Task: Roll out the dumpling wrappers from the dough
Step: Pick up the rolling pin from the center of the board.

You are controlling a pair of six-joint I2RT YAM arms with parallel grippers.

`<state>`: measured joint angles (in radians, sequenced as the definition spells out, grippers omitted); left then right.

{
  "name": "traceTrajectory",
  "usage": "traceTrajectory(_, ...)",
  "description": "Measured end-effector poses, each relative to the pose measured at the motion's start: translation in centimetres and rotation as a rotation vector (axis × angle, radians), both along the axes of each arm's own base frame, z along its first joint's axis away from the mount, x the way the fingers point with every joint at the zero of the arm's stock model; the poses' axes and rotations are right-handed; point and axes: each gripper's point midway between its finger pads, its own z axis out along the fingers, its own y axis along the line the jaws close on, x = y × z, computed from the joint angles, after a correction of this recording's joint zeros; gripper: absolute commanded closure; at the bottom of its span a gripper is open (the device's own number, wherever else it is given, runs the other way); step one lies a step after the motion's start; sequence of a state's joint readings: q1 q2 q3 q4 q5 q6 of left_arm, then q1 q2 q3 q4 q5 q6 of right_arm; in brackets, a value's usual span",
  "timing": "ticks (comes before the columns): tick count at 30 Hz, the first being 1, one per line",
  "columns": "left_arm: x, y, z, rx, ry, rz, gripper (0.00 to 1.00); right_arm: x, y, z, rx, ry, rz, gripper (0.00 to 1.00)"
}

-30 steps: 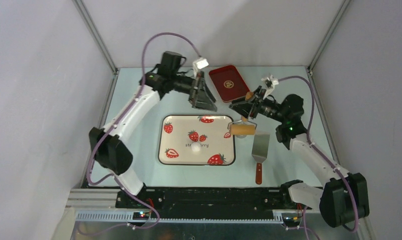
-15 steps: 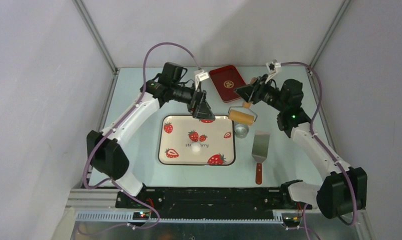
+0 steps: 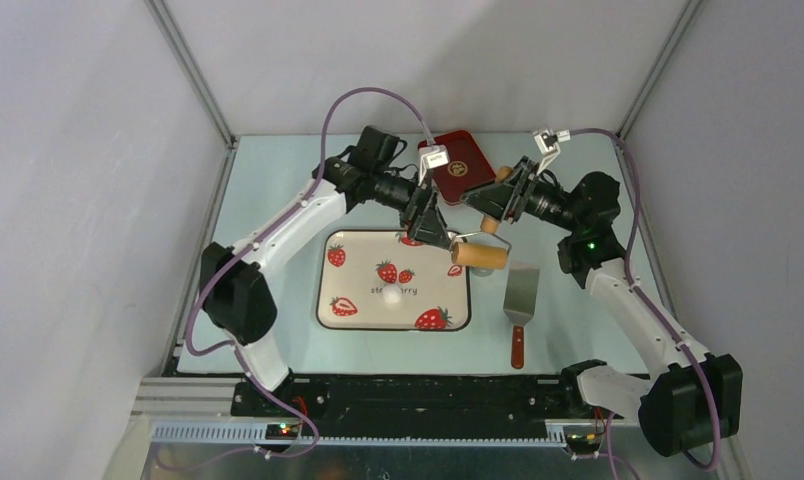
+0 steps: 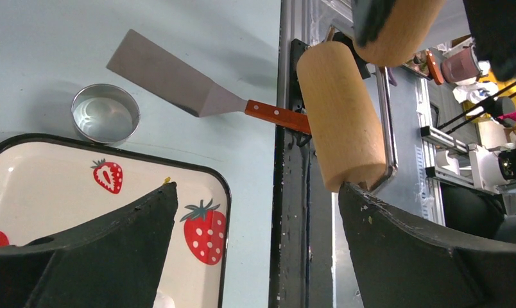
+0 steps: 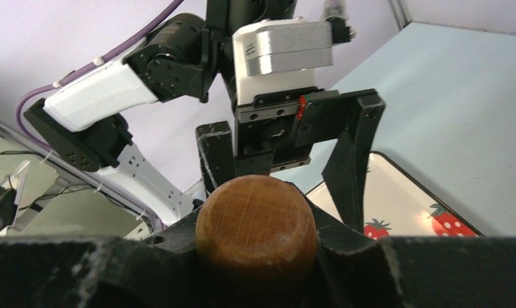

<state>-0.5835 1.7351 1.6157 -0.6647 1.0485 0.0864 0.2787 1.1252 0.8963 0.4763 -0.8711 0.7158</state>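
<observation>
Though near left fingers (image 4: 101, 250), roller apart

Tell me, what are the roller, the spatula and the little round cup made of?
The roller looks like pale matt wood, judging by its even tan surface, on a bent metal wire frame. The spatula seems to be brushed steel with a dull grey sheen; its reddish glossy handle is probably varnished wood. The cup appears to be thin shiny metal that reflects light inside.

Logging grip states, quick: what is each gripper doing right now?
Left gripper: open, holding nothing.
Right gripper: closed on the rolling pin handle.
</observation>
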Motion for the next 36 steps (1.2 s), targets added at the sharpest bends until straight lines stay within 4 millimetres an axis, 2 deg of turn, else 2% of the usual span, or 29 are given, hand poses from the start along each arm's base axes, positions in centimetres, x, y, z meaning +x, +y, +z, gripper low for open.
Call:
traceTrajectory(6,0.0,-0.3,0.4,-0.014,0.020,-0.014,0.02,-0.3,0.0,-0.1,-0.008,-0.013,0.002,1.00)
traceTrajectory(15,-0.7,-0.3,1.5,-0.062,0.043,-0.059,0.02,1.8,-1.2,-1.0,-0.049,-0.035,-0.114,1.00)
traceTrajectory(23,-1.1,-1.0,1.0,-0.044,0.041,-0.065,0.04,1.0,-0.3,-1.0,-0.050,-0.033,-0.077,1.00)
traceTrajectory(28,-0.5,-1.6,0.1,-0.019,0.060,-0.052,0.04,0.4,-0.1,-1.0,-0.044,-0.021,-0.043,1.00)
traceTrajectory(36,-0.7,-1.6,0.6,-0.015,0.077,-0.052,0.05,-0.5,0.0,-0.2,-0.017,-0.038,0.003,1.00)
